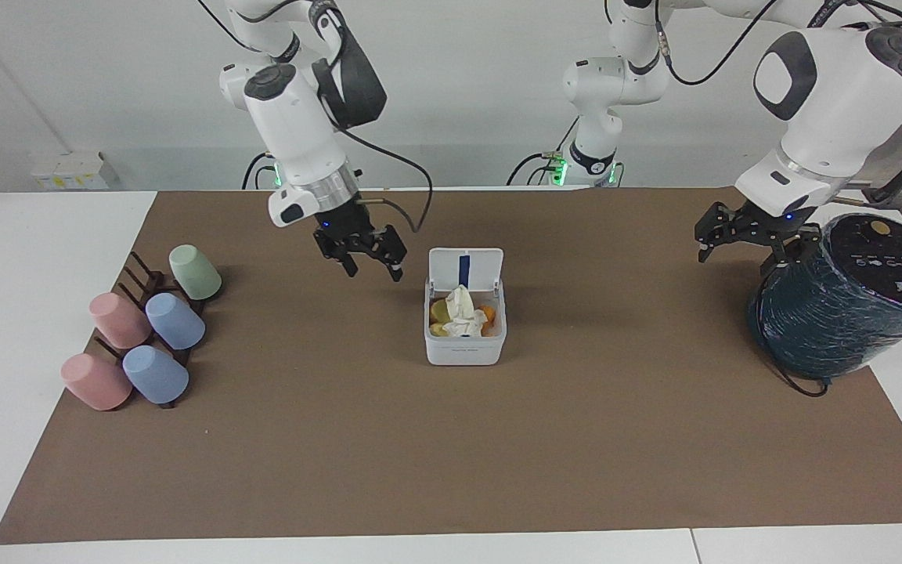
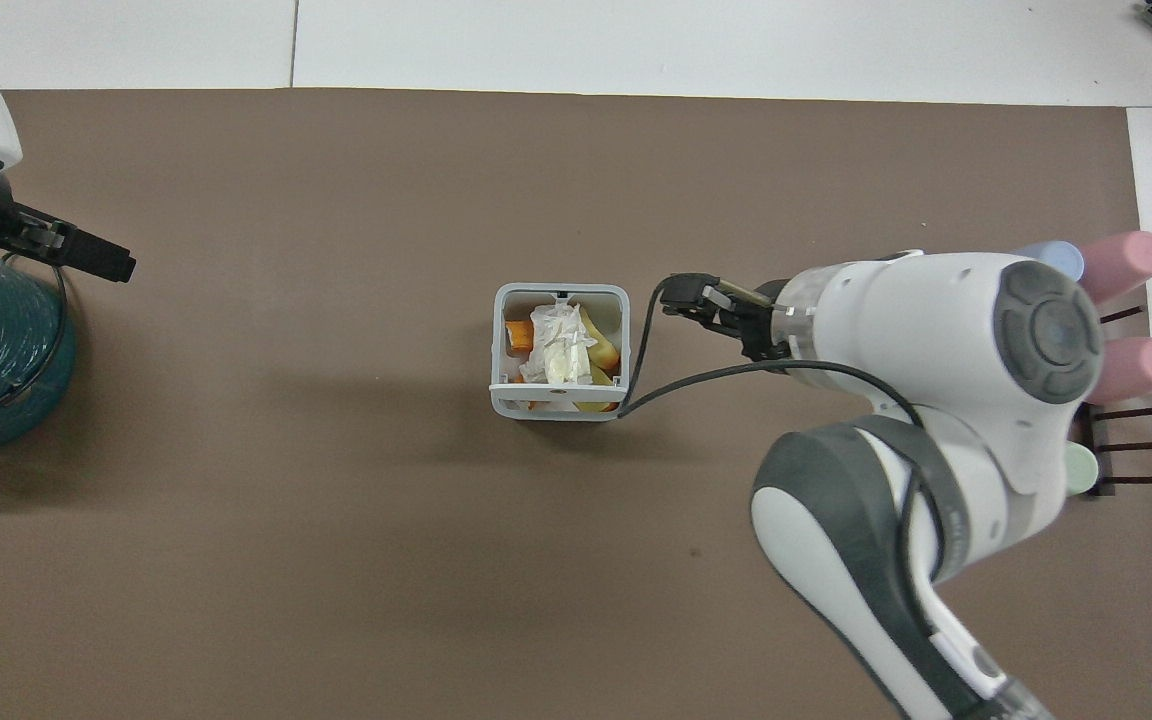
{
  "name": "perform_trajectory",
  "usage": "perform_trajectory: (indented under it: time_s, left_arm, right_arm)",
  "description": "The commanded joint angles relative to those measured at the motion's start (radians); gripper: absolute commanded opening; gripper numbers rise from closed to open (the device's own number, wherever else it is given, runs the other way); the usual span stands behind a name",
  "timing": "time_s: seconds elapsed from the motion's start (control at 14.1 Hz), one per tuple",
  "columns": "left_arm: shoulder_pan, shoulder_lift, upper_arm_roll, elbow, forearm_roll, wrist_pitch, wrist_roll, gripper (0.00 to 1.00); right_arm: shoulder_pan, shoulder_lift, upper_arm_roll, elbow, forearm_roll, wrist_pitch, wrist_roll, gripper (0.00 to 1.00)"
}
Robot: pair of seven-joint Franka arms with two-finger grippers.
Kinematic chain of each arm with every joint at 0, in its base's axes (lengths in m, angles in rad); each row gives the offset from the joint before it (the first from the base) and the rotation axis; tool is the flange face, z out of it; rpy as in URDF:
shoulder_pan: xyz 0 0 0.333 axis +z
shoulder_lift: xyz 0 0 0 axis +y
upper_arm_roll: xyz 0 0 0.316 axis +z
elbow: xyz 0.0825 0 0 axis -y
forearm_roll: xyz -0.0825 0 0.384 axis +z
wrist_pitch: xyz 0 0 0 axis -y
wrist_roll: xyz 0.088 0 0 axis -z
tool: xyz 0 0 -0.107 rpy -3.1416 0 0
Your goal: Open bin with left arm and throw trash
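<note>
1. Facing view: the bin (image 1: 465,342) sits mid-mat on the surface (image 1: 44,235), its lid (image 1: 465,270) standing up on the side nearer the robots.
2. Trash (image 1: 463,313) fills the bin: a crumpled white paper wad on top, yellow and orange pieces beside it.
3. The right end effector (image 1: 365,254) hangs empty over the brown mat (image 1: 451,439), between the bin and the cup rack (image 1: 146,286), fingers spread apart.
4. The left end effector (image 1: 748,235) hovers empty, fingers apart, just beside the dark teal cylinder (image 1: 835,313) at the left arm's end.
5. Overhead view: the right end effector (image 2: 701,300) is clear of the bin (image 2: 558,405).
</note>
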Motion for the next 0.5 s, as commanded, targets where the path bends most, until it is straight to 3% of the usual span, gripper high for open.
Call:
perform_trajectory:
  time_s: [0.0, 0.42]
  left_arm:
    - [-0.013, -0.033, 0.002, -0.034, 0.029, 0.015, 0.003, 1.00]
    - [-0.013, -0.034, -0.001, -0.034, 0.029, 0.020, 0.005, 1.00]
  right_arm:
    - [-0.096, -0.058, 0.012, -0.025, -0.051, -0.061, -0.122, 1.00]
    - [-0.236, -0.050, 0.008, 0.139, -0.165, -0.286, -0.321, 1.00]
